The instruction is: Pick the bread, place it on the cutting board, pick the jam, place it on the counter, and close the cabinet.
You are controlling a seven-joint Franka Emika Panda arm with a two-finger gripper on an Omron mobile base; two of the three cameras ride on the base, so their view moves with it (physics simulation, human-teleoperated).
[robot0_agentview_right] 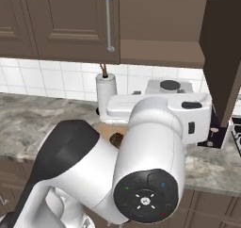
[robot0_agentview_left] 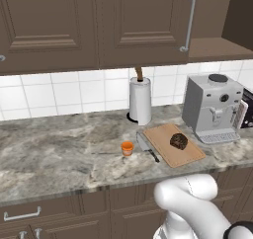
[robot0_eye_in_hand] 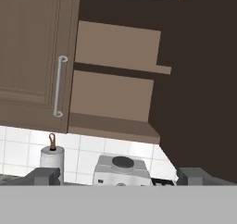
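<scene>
Open cabinet [robot0_eye_in_hand: 115, 93] shelves above paper towel roll [robot0_eye_in_hand: 51, 160] and coffee machine [robot0_eye_in_hand: 121, 170], fingers [robot0_eye_in_hand: 44, 176] apart

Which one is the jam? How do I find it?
Find the tall white paper towel roll at the back of the counter. Come forward to the wooden board holding the dark bread. Left of the board, past the knife, stands the jam: a tiny orange cup-shaped jar.

bread [robot0_agentview_left: 179, 141] on cutting board [robot0_agentview_left: 165, 151], knife [robot0_agentview_left: 147, 146] along board's left edge, jam [robot0_agentview_left: 127, 148] on counter [robot0_agentview_left: 59, 151] left of knife. paper towel roll [robot0_agentview_left: 140, 100] behind; coffee machine [robot0_agentview_left: 213, 107] right of board.
</scene>
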